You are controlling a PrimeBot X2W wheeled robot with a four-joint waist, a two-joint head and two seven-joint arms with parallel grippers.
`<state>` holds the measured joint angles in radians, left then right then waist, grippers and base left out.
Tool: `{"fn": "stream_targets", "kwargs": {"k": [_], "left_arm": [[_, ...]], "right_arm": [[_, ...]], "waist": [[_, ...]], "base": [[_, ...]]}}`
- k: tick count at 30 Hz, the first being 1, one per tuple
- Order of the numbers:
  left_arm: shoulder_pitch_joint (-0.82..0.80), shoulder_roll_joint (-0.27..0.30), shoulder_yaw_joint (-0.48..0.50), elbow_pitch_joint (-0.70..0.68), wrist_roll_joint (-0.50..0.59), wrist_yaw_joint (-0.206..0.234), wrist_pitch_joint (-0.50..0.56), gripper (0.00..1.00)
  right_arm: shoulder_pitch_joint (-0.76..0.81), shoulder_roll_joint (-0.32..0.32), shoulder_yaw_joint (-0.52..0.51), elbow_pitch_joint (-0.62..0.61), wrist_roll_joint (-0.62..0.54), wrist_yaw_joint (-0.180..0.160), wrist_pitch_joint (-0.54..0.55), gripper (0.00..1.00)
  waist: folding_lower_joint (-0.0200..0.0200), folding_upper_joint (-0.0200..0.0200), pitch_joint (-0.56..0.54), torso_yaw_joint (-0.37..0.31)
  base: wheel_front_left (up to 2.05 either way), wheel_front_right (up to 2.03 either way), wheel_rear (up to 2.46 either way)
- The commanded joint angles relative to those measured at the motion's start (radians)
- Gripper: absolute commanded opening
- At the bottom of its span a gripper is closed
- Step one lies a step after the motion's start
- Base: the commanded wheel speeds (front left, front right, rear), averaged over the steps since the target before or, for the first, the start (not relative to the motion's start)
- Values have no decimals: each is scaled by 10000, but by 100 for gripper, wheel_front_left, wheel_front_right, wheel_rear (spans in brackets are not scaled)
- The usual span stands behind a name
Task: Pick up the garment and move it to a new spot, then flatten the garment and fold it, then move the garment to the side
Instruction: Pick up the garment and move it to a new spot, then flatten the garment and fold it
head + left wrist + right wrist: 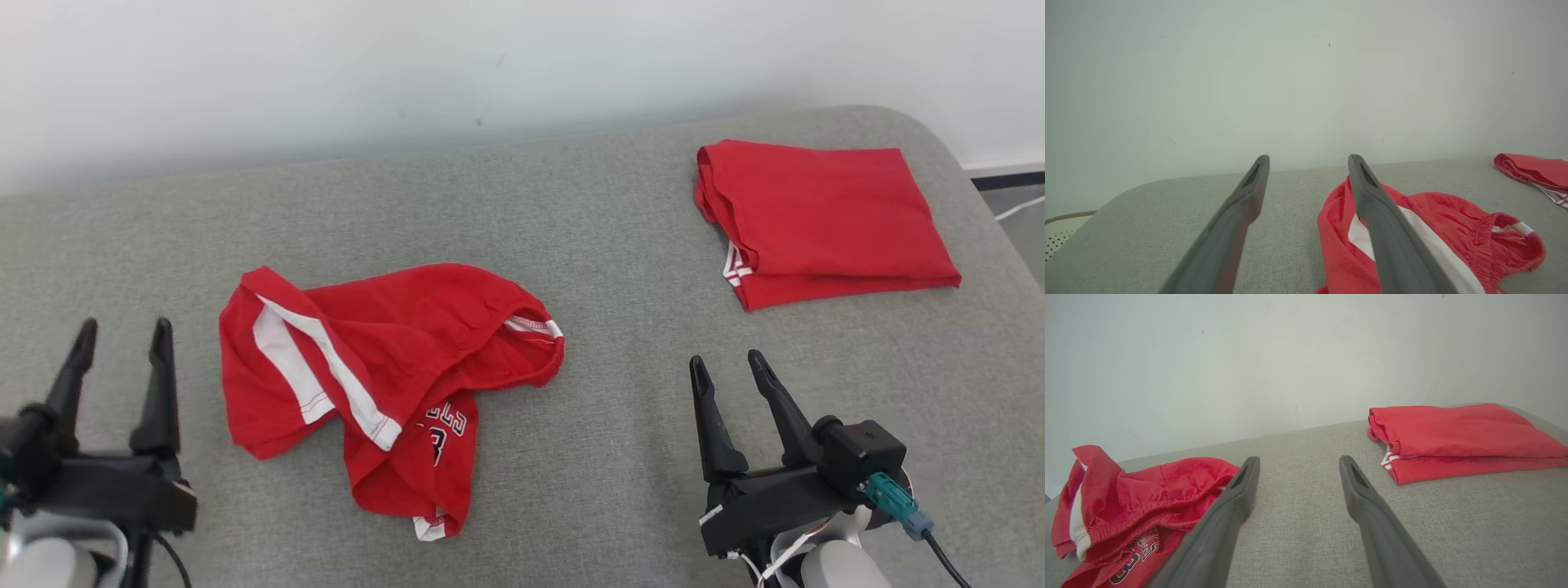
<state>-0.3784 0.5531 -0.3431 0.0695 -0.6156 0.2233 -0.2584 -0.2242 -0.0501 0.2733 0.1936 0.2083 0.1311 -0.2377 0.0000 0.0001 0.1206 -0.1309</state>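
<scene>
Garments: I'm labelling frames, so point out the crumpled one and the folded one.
Crumpled garment (424, 327), head view, red middle panel.
Folded garment (824, 212), head view, middle of top layer.

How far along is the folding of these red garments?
Done: the folded garment lies at the far right. In hand: nothing; left gripper and right gripper stand open, empty. Left: the crumpled garment in the middle needs flattening, folding, moving aside.

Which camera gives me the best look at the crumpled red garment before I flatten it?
The head view: the crumpled garment lies whole in frame, its full outline visible. The left wrist view has it partly behind a finger and cut by the bottom edge; the right wrist view catches it side-on at the left.
</scene>
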Motion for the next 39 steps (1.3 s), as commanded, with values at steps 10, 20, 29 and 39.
{"fn": "stream_targets", "kwargs": {"k": [10, 20, 29, 39], "left_arm": [[2076, -1105, 955, -2077, 1144, 887, -73, 100], [3475, -2185, 1823, -2827, 1993, 1016, -71, 100], [4192, -3159, 2672, -2790, 2758, 731, -70, 100], [4370, -3747, 3035, -2548, 3168, 121, -70, 100]], "right_arm": [[224, -6, 36, 12, -164, -8, 123, 100], [282, -4, 82, 18, -99, -8, 227, 100], [328, -6, 200, 195, 35, -8, 485, 100], [433, -4, 362, 303, -14, -8, 752, 100]], "waist": [[0, -1, -348, 443], [0, -1, -444, 602], [0, -1, -603, 1056], [0, -1, -764, 1375]], "base": [[0, 0, 0], [0, 0, 0], [0, 0, 0], [0, 0, 0]]}}
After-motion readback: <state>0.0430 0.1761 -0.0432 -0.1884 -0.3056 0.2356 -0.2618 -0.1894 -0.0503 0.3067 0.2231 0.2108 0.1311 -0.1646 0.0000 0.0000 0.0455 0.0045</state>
